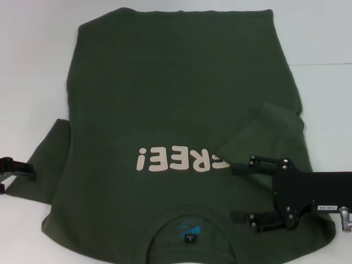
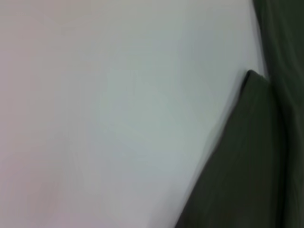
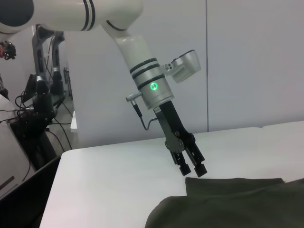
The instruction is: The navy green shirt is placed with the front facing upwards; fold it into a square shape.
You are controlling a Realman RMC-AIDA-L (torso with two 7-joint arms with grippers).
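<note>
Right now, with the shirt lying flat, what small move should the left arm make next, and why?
Probably lower the left gripper onto the left sleeve's edge and close. It hangs open just above the navy green shirt, holding nothing. That sleeve lies spread on the table, while the right sleeve is already folded inward, with the right gripper open over it.

shirt [image 1: 181,104] on table [image 1: 324,33], R gripper [image 1: 237,193] over it

My left arm's glossy white with black bands, a green light and thin grey cable above its black left gripper [image 3: 194,167], while my right gripper [image 1: 239,192] is black linkages dotted with silver screws.
</note>
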